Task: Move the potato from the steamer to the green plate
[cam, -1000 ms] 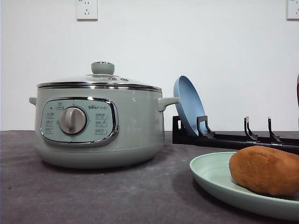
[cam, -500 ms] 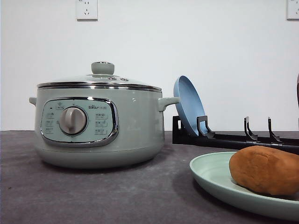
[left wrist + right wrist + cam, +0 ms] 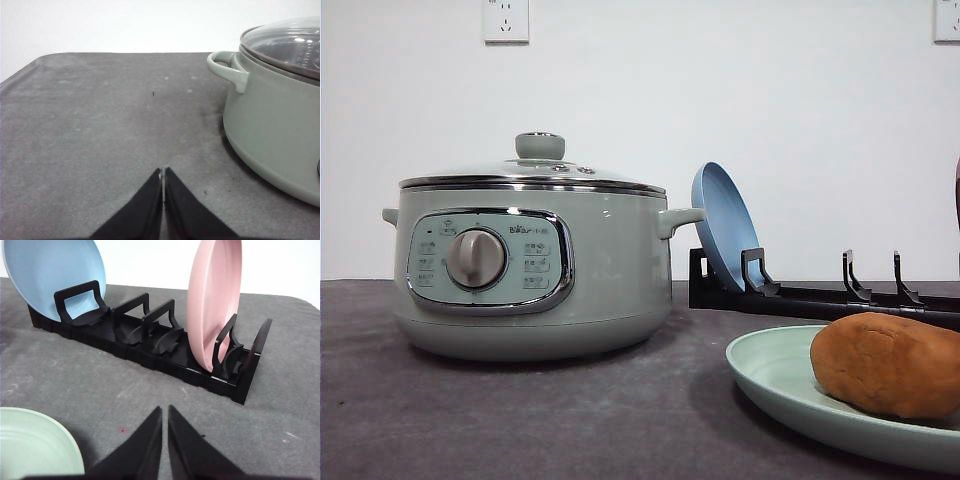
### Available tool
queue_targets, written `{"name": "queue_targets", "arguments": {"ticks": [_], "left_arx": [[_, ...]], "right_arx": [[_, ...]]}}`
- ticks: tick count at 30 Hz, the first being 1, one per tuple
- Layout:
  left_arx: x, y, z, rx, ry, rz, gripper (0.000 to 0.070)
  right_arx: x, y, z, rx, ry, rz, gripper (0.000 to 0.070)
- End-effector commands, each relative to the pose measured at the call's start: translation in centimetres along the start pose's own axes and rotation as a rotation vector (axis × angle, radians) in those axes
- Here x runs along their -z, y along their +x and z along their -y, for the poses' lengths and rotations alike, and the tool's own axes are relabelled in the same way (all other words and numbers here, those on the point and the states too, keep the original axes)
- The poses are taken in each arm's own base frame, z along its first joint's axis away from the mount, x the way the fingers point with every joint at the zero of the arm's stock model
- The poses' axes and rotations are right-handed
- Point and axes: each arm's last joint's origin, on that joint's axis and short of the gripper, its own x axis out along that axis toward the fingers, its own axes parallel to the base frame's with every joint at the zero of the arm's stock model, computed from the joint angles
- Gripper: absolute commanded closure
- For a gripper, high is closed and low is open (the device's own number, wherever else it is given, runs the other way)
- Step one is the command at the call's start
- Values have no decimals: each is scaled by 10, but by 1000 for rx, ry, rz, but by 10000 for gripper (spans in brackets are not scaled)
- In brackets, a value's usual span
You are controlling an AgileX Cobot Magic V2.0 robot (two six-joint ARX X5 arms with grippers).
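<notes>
The orange-brown potato [image 3: 887,364] lies on the green plate [image 3: 772,376] at the front right of the table. The sage-green steamer [image 3: 520,260] stands left of centre with its glass lid on; its side and handle also appear in the left wrist view as the steamer [image 3: 270,125]. My left gripper [image 3: 163,172] is shut and empty, low over bare grey mat beside the steamer. My right gripper [image 3: 165,410] is shut and empty over the mat, in front of the dish rack, with the green plate's rim [image 3: 35,445] close by.
A black dish rack [image 3: 150,347] stands behind the green plate, holding an upright blue plate [image 3: 52,275] and a pink plate [image 3: 212,300]. In the front view the rack [image 3: 820,298] and blue plate [image 3: 723,225] sit right of the steamer. Grey mat covers the table.
</notes>
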Motion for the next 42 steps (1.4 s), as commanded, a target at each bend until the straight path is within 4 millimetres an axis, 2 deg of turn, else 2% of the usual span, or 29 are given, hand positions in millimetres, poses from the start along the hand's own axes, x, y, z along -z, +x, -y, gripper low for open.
{"name": "queue_targets", "arguments": {"ticks": [1, 42], "left_arx": [[7, 2, 0, -2, 6, -24, 700], [7, 2, 0, -2, 6, -24, 700]], "right_arx": [[0, 0, 0, 4, 10, 11, 692], [0, 0, 0, 4, 10, 11, 692]]}}
